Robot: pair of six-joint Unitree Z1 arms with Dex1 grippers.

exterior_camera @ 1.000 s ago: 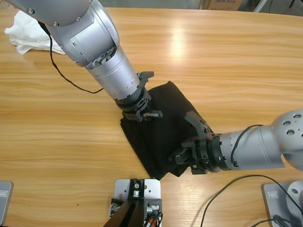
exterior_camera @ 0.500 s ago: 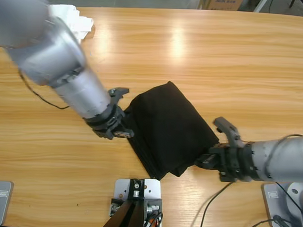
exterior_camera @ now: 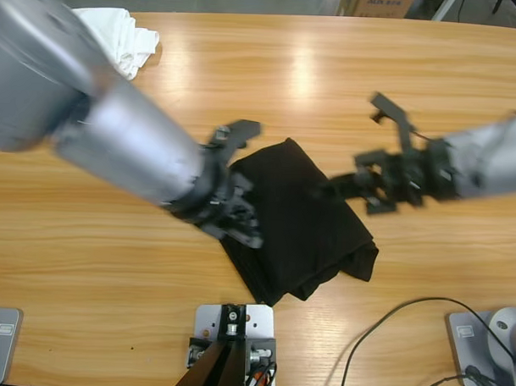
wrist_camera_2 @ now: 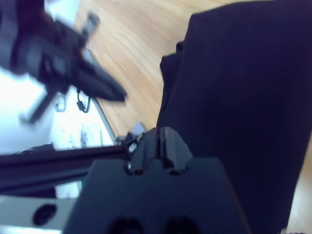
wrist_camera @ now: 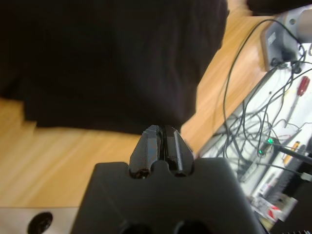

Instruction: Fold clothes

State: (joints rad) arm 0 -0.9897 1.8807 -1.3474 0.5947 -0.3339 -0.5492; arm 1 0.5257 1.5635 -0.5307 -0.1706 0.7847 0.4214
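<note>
Both grippers, left [exterior_camera: 232,211] and right [exterior_camera: 347,183], are closed and empty; we're lifting them up away from the folded shirt [exterior_camera: 295,220].

One black polo shirt [exterior_camera: 295,220] — one white garment bundle [exterior_camera: 123,37] — two arms.

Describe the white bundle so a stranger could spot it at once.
Start from the long wooden table and follow it to its far left corner. There lies the white bundle, crumpled and untouched, well apart from the folded black shirt at the table's middle: the only white cloth there.
</note>
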